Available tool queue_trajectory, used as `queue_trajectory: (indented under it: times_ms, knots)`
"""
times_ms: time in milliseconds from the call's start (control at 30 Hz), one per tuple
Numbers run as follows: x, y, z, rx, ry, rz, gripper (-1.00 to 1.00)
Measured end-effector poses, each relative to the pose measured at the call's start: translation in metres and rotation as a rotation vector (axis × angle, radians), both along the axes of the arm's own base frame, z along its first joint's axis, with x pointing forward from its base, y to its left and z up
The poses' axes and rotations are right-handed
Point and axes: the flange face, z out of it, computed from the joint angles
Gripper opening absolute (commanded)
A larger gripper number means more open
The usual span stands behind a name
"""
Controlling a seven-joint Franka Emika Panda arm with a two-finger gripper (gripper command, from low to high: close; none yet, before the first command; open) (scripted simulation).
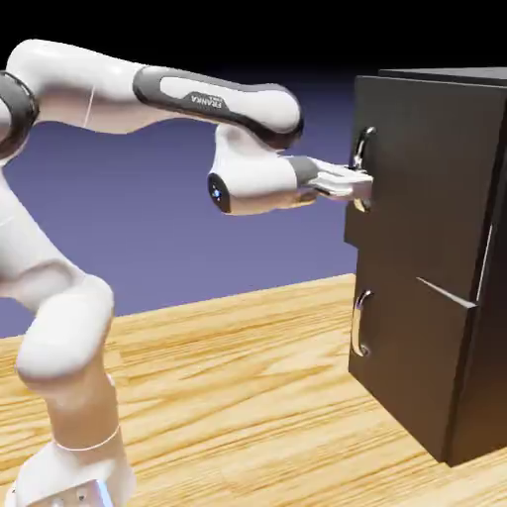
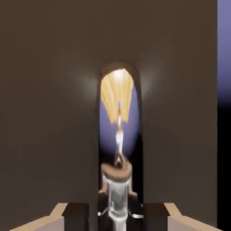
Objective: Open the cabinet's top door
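The dark cabinet [image 1: 492, 376] stands at the right of the exterior view. Its top door [image 1: 426, 188] carries a curved silver handle [image 1: 365, 147] on its left edge. My gripper [image 1: 360, 188] reaches in level from the left and is shut on that handle's lower half. The door's bottom edge sits slightly out of line with the lower door [image 1: 411, 347]. In the hand view the shiny handle [image 2: 118, 135] runs up the middle against the dark door panel [image 2: 49, 113], and my gripper [image 2: 116, 217] has its two fingertips [image 2: 76, 215] closed on either side of it.
The lower door has its own silver handle [image 1: 360, 324] just below my hand. The cabinet rests on a wooden table [image 1: 248, 396]. My arm's base [image 1: 74, 465] stands at the lower left of the exterior view.
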Motion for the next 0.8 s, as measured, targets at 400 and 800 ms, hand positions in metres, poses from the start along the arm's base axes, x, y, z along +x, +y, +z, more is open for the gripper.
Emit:
queue_trajectory:
  times_ms: [400,800]
  knots:
    - [-0.045,-0.047,0.0,-0.001,0.0,0.219,-1.0]
    - [-0.082,-0.108,0.0,-0.001,0.0,0.46,-1.0]
